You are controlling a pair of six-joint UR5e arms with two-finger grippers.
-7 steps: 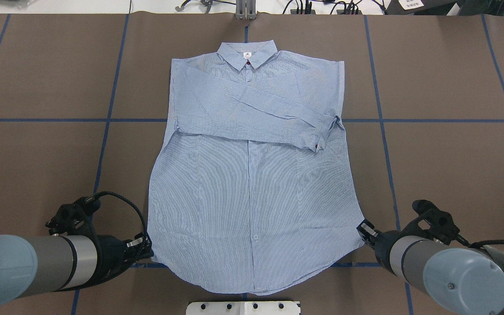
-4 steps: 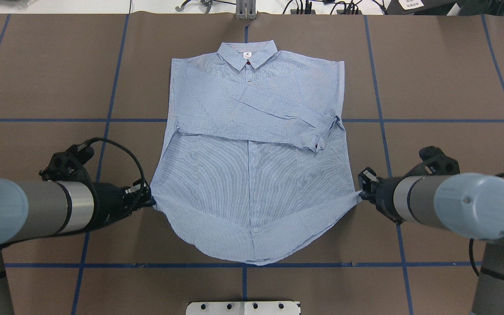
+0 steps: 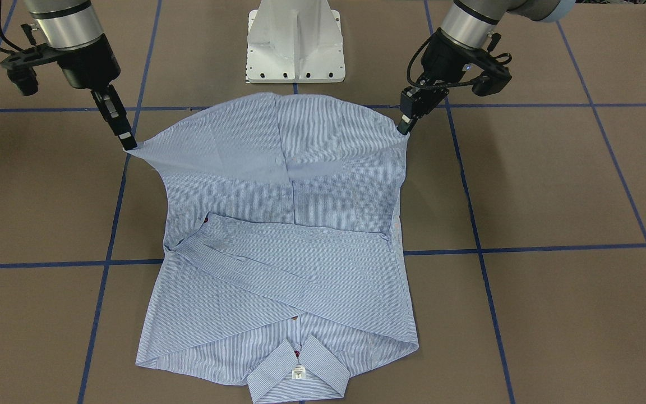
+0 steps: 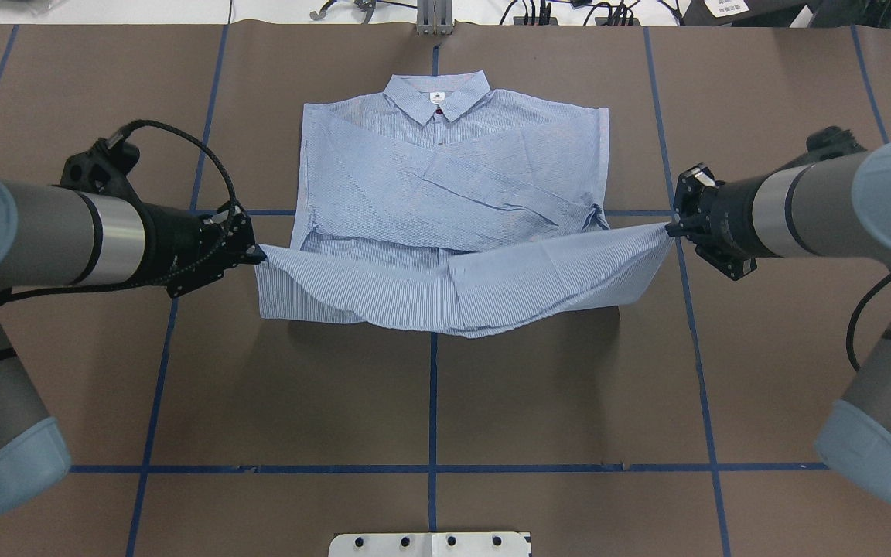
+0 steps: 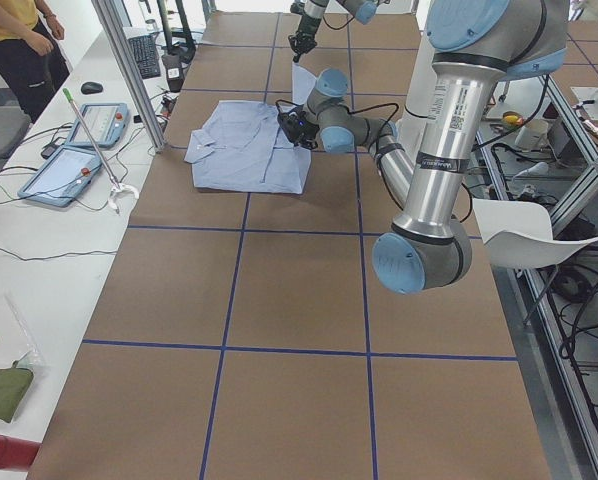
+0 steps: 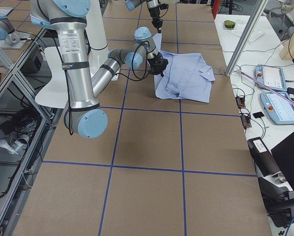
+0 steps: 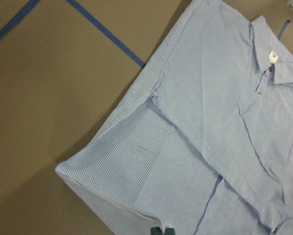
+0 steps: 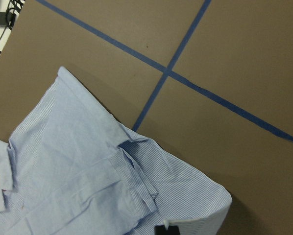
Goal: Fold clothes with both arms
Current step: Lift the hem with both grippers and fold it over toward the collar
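The light blue striped shirt (image 4: 453, 178) lies on the brown table with its collar (image 4: 438, 97) at the far side and its sleeves folded across the chest. My left gripper (image 4: 258, 254) is shut on the shirt's left hem corner. My right gripper (image 4: 670, 228) is shut on the right hem corner. Both hold the hem lifted above the table, stretched between them over the shirt's middle. In the front-facing view the left gripper (image 3: 403, 128) and right gripper (image 3: 128, 143) hold the raised hem taut. The wrist views show the shirt (image 7: 210, 122) (image 8: 87, 186) below.
The white pedestal base (image 3: 295, 45) stands at the robot's side of the table. Blue tape lines (image 4: 431, 402) cross the brown cover. A side bench with tablets (image 5: 69, 170) and a standing person (image 5: 19, 40) are beyond the far edge.
Both grippers have carried the hem corners up and away from the robot, toward the collar. The shirt's lower half has left the table and now hangs folded over its middle.
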